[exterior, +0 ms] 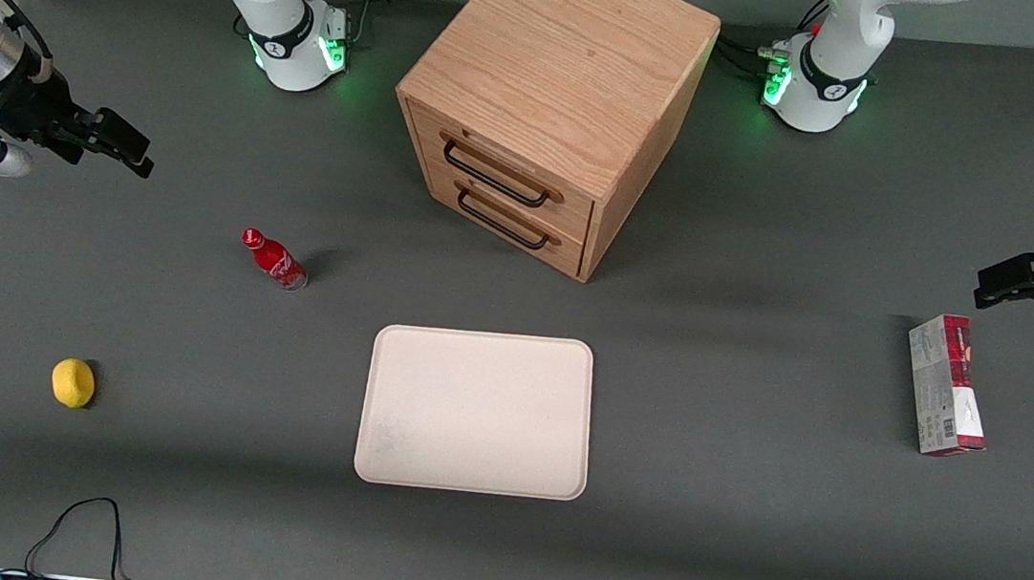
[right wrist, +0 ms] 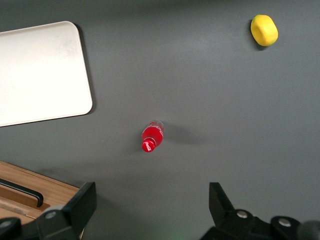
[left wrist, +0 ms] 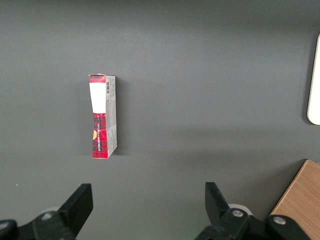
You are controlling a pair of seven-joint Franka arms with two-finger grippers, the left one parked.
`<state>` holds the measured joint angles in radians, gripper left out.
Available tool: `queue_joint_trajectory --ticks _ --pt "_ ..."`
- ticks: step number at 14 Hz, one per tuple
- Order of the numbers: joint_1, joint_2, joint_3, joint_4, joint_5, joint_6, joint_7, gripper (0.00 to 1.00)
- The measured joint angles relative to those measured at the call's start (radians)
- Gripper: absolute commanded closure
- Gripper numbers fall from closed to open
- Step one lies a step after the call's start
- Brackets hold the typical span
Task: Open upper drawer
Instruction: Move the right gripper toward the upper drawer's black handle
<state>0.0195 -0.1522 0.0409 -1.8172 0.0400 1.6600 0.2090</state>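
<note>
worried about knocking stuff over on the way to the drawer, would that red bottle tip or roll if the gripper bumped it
Probably. The red bottle stands upright and is tall for its small base, so a nudge could tip it. Being round, it would likely roll on the flat table. The gripper hangs open, well clear of it.

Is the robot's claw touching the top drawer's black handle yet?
Apart. Front view: the open gripper hangs toward the working arm's end of the table, bare mat between it and the upper drawer.
</note>
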Motion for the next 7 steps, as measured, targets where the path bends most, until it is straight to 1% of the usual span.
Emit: queue_joint_trajectory --ticks 4,7 --pt "0.000 0.004 0.004 0.004 0.000 -0.002 0.000 0.00" --pt "0.001 0.062 0.028 0.069 0.000 -0.020 0.001 0.00"
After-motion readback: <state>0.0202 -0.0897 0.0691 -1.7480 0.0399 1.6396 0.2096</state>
